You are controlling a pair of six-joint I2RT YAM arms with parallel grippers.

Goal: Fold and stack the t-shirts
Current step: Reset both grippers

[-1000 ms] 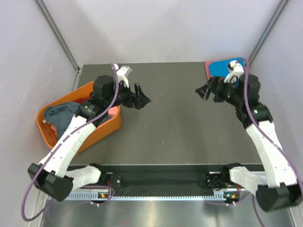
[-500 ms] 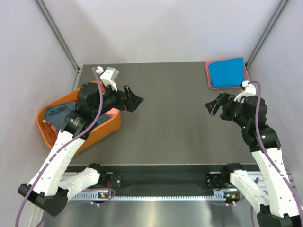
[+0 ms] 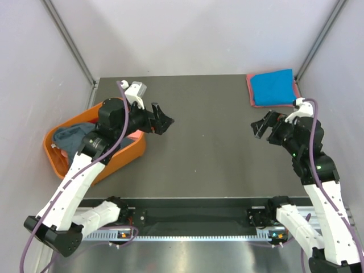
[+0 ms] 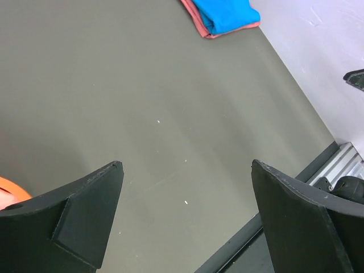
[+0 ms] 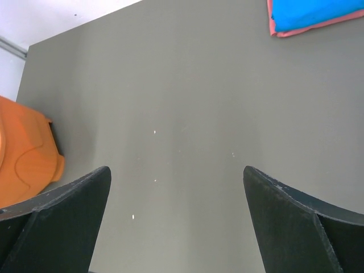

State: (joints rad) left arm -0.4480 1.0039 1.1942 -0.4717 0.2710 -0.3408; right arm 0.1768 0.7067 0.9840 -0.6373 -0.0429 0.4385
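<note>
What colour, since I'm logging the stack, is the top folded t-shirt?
Bright blue t-shirt; top external view shows it best.

Overhead view; wrist views over shared table (image 3: 205,153).

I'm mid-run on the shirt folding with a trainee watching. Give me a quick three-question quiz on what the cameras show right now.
1. True or false: the left gripper has its jaws shut on a shirt.
2. What colour is the folded shirt lying under the bright blue t-shirt at the far right corner? A) salmon-pink B) green C) white
3. Where does the grey-blue t-shirt lie?

Key:
1. False: its jaws stand open and hold nothing.
2. A: the salmon-pink t-shirt shows as an edge beneath the blue one.
3. In the orange basket, on the left.
</note>
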